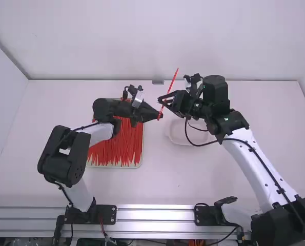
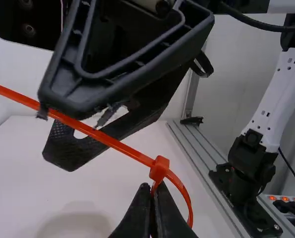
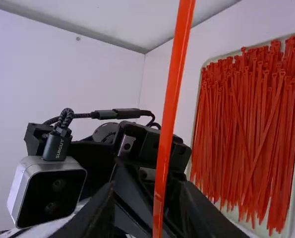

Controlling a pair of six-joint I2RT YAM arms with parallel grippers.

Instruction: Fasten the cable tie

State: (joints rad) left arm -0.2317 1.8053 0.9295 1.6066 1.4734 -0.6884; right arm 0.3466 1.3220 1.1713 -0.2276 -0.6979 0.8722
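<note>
Your cable tie [image 1: 174, 79] [image 2: 112, 144] [image 3: 173, 99] is hanging in the air above the worktop [image 1: 49, 102], between the two end effectors. Its long axis is running straight from the head, low beside the left end effector [image 1: 153, 115] [image 2: 151, 191], to a free tail that is pointing up and away towards the far wall, slightly to the right. It is a thin, flat, smooth strap of orange-red plastic with a small blocky head. Just past the head the strap is curling into a narrow loop.

Your left end effector is pressing its black fingers together on that loop, right under the head. Your right end effector [image 1: 166, 100] [image 2: 50, 130] [image 3: 147, 198] is sitting farther along the strap, its fingers looking spread, with the strap passing between them; neither fingertip is touching the strap.

Below the left arm, a heap of matching red ties [image 1: 119, 143] [image 3: 246, 129] is lying on a pale tray [image 1: 140, 151].
</note>
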